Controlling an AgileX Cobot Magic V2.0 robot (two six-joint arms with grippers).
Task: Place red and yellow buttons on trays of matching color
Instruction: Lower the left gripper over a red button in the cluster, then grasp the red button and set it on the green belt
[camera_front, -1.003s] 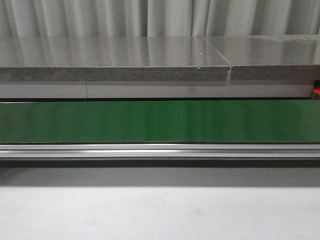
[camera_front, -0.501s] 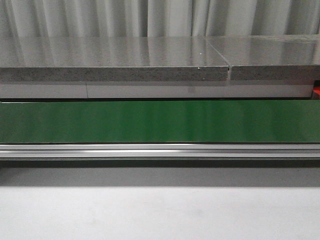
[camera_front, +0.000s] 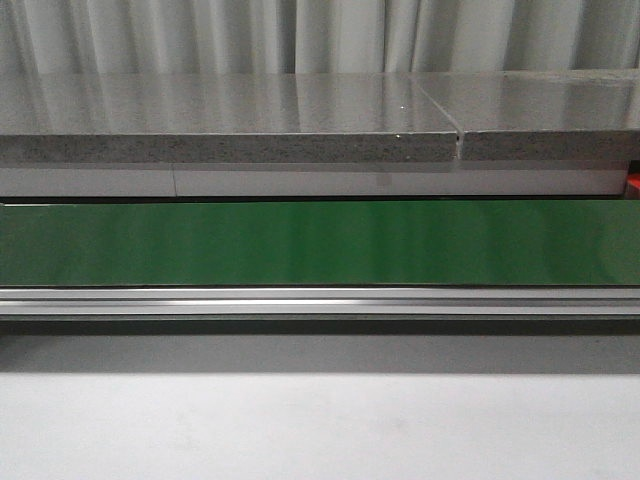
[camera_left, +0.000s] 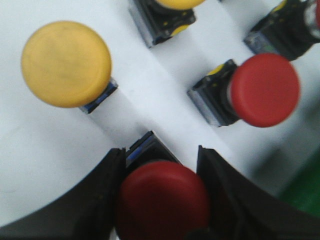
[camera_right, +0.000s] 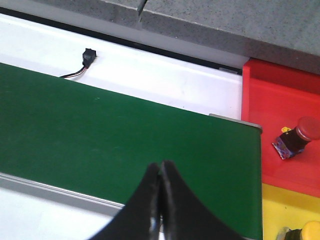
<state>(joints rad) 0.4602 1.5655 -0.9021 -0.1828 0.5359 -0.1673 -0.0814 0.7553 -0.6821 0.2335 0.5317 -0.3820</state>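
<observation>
Left wrist view: left claw (camera_left: 162, 200) clamps glossy domed red button (camera_left: 162, 197); right claw (camera_right: 159, 200) clenched, empty, above green belt (camera_right: 115, 145)

Backdrop: I see pale grey curtains (camera_front: 300, 35) hanging in folds across the far side.
Counter: a speckled grey stone slab (camera_front: 230, 120), glossy, with a seam right of centre.
Belt: a green conveyor (camera_front: 320, 243) running side to side, edged by an aluminium rail (camera_front: 320, 300).
Foreground: my plain white tabletop (camera_front: 320, 425).

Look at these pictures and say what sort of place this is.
Probably a small sorting station or test bench: a green conveyor belt, a red tray holding a red button, and loose push buttons beside the left gripper.
</observation>
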